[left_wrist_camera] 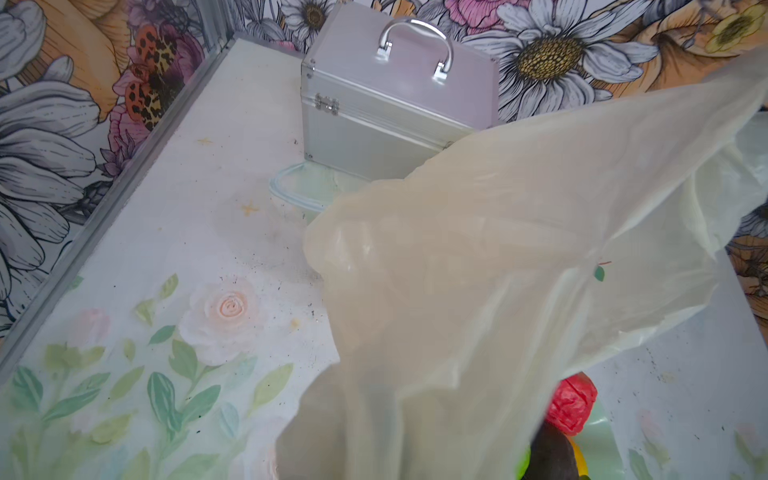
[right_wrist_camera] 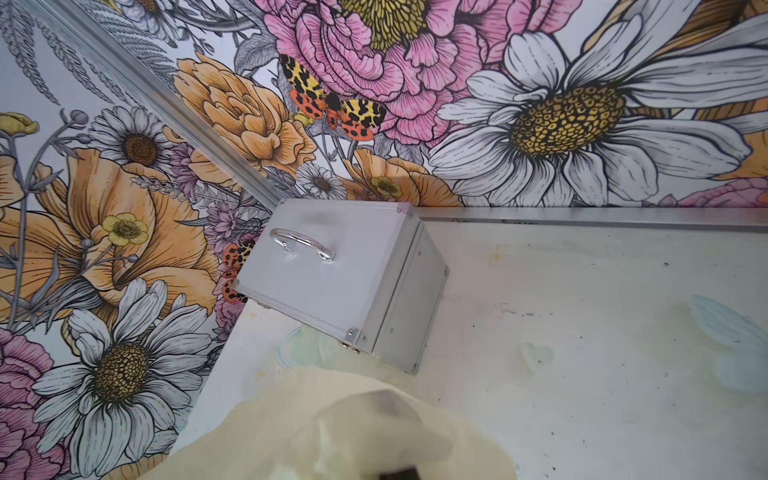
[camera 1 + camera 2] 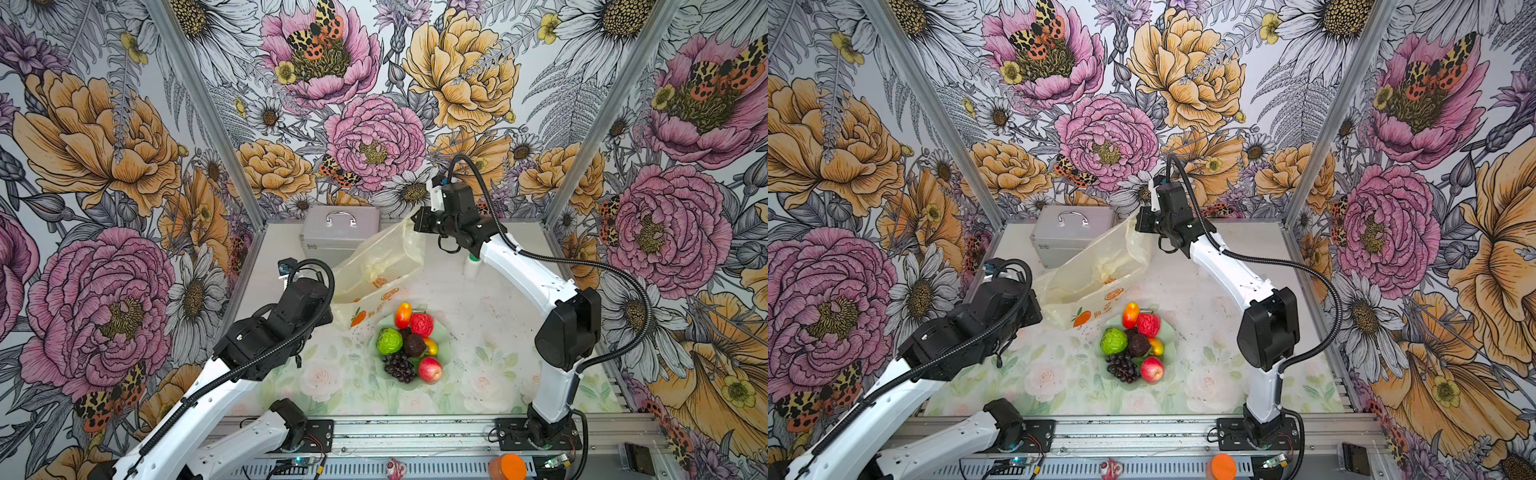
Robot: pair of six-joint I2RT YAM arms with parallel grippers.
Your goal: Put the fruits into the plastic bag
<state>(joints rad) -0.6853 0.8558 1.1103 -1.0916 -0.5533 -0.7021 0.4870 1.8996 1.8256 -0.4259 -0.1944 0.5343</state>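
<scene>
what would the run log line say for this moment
phase: opening bag | left tool: shut on plastic bag low edge | right tool: shut on plastic bag, corner raised | fruits: in green bowl, not yet bagged

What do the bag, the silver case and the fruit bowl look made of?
The plastic bag: thin translucent pale-yellow film, glossy, crinkled and draping. The silver case: likely aluminium, matte silver panels, shiny metal handle, riveted corners. The bowl: pale green, smooth, slightly glossy, wavy-rimmed; plastic or glazed ceramic, cannot tell.
</scene>
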